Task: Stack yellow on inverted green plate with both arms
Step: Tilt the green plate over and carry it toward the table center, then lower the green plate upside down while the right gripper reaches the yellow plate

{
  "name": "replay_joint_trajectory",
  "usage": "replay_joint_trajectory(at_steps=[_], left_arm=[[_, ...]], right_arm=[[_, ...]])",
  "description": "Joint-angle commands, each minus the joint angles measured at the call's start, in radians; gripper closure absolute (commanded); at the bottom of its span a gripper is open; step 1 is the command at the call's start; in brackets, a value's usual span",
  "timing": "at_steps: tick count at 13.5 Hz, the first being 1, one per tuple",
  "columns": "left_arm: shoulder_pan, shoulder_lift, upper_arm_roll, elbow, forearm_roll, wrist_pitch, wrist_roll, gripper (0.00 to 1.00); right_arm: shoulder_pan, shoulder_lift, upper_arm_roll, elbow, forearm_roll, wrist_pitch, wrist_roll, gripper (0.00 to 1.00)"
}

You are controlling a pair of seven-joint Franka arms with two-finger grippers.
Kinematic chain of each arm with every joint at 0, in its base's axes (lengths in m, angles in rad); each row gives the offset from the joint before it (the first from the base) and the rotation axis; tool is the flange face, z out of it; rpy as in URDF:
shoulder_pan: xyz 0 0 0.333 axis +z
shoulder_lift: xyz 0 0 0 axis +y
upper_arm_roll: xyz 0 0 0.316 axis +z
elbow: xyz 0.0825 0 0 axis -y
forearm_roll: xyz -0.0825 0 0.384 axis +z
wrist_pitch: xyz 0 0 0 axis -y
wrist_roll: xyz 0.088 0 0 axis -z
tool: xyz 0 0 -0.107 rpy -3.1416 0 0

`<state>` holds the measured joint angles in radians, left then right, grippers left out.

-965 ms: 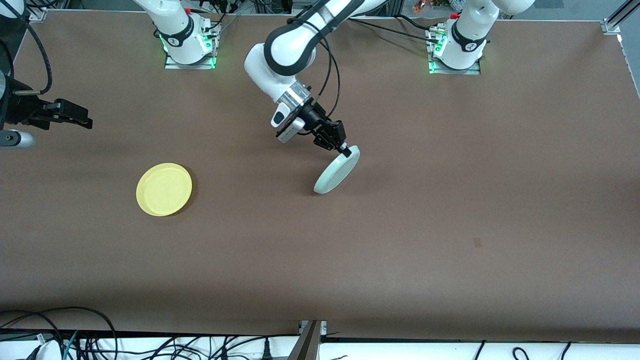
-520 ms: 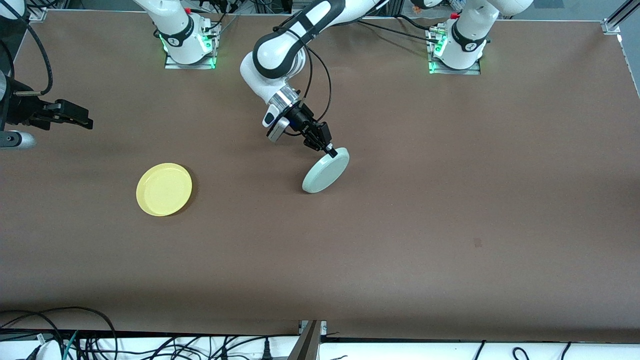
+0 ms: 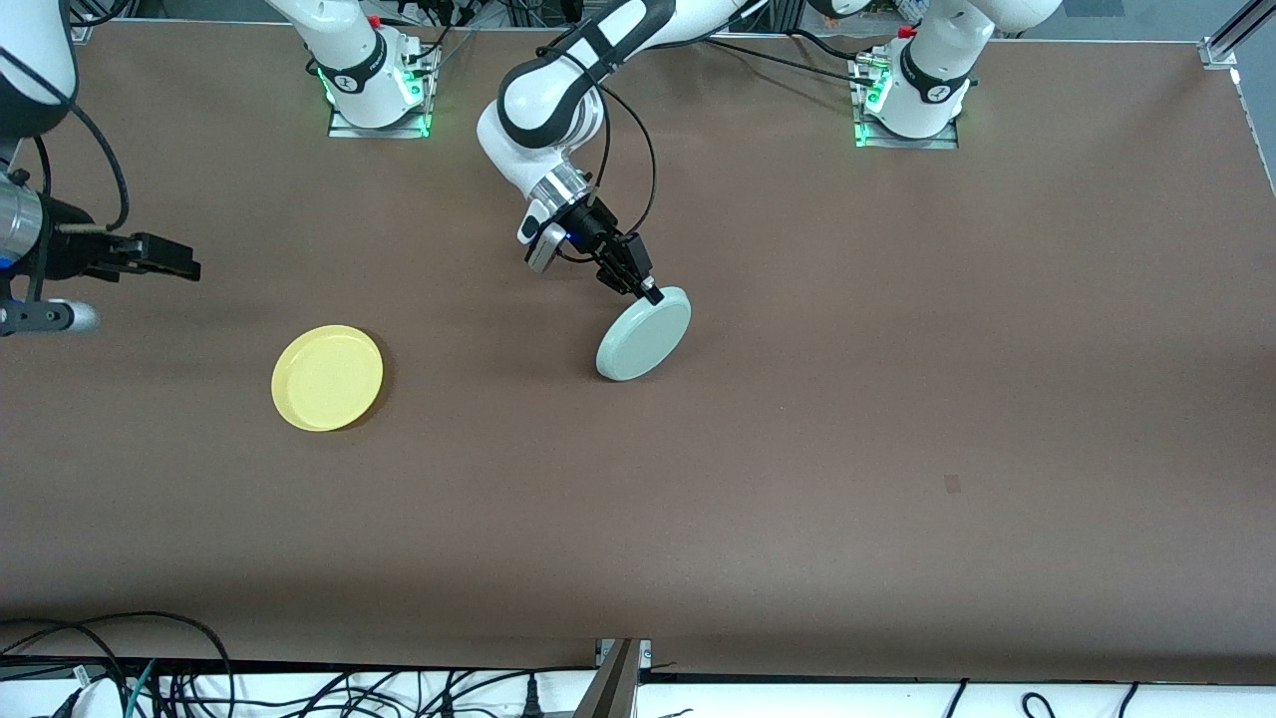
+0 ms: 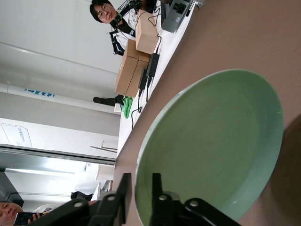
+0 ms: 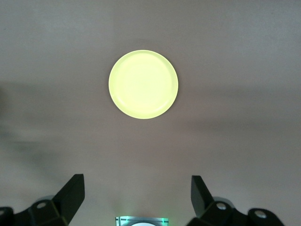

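We see two glossy white arms, left arm [image 3: 558, 90] and right arm [image 3: 30, 60], with rounded links and black bands at the joints. Each base [image 3: 907, 100] glows green on a metal plate, with a small red part above. Loose black cables loop to silver wrist collars, and the grippers, left gripper [image 3: 643, 289] and right gripper [image 3: 184, 264], are black

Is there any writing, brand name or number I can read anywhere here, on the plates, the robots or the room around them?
Green plate: no writing.
Yellow plate: no writing.
Black bands on the arm bases: a small white mark, too small to read.
Blue lettering on a white ceiling pipe in the left wrist view: too blurred to read.
White wall sign in that view: too blurred to read.
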<state>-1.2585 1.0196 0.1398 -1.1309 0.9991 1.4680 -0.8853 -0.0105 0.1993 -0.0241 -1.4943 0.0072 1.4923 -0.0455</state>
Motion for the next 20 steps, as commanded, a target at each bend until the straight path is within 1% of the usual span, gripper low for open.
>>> replay_joint_trajectory(at_steps=[1, 4, 6, 8, 10, 11, 13, 15, 17, 18, 20], left_arm=[[-0.03, 0.02, 0.006, 0.046, 0.007, 0.0, 0.011, 0.0], [-0.088, 0.004, -0.005, 0.048, -0.005, 0.003, 0.003, 0.0], [-0.131, 0.001, -0.032, 0.054, -0.019, 0.003, -0.021, 0.0], [-0.143, -0.003, -0.057, 0.085, -0.083, -0.002, -0.04, 0.0], [-0.15, -0.025, -0.057, 0.086, -0.124, 0.0, -0.034, 0.0], [-0.136, -0.056, -0.052, 0.086, -0.158, 0.003, -0.026, 0.0], [-0.018, -0.117, -0.058, 0.086, -0.242, 0.031, 0.02, 0.0], [0.103, -0.185, -0.06, 0.088, -0.356, 0.101, 0.142, 0.0], [0.209, -0.251, -0.062, 0.105, -0.451, 0.104, 0.247, 0.0], [0.253, -0.289, -0.059, 0.106, -0.506, 0.104, 0.312, 0.0], [0.374, -0.361, -0.058, 0.106, -0.65, 0.104, 0.418, 0.0]], right_arm=[[-0.006, 0.031, 0.003, 0.006, -0.007, 0.02, -0.001, 0.0], [-0.006, 0.1, 0.001, 0.005, -0.009, 0.08, -0.001, 0.0], [-0.011, 0.143, 0.001, 0.0, -0.01, 0.126, -0.001, 0.0], [-0.016, 0.198, 0.001, -0.011, -0.01, 0.187, -0.001, 0.0], [-0.016, 0.244, 0.001, -0.017, -0.013, 0.227, -0.005, 0.0], [-0.016, 0.256, 0.0, -0.032, -0.013, 0.252, -0.005, 0.0], [-0.02, 0.262, 0.0, -0.105, -0.018, 0.351, -0.005, 0.0], [-0.026, 0.262, -0.007, -0.176, -0.018, 0.44, -0.008, 0.0], [-0.046, 0.264, -0.02, -0.256, -0.012, 0.547, -0.052, 0.0], [-0.063, 0.264, -0.022, -0.283, -0.007, 0.587, -0.08, 0.0], [-0.095, 0.288, -0.02, -0.293, 0.006, 0.621, -0.086, 0.0]])
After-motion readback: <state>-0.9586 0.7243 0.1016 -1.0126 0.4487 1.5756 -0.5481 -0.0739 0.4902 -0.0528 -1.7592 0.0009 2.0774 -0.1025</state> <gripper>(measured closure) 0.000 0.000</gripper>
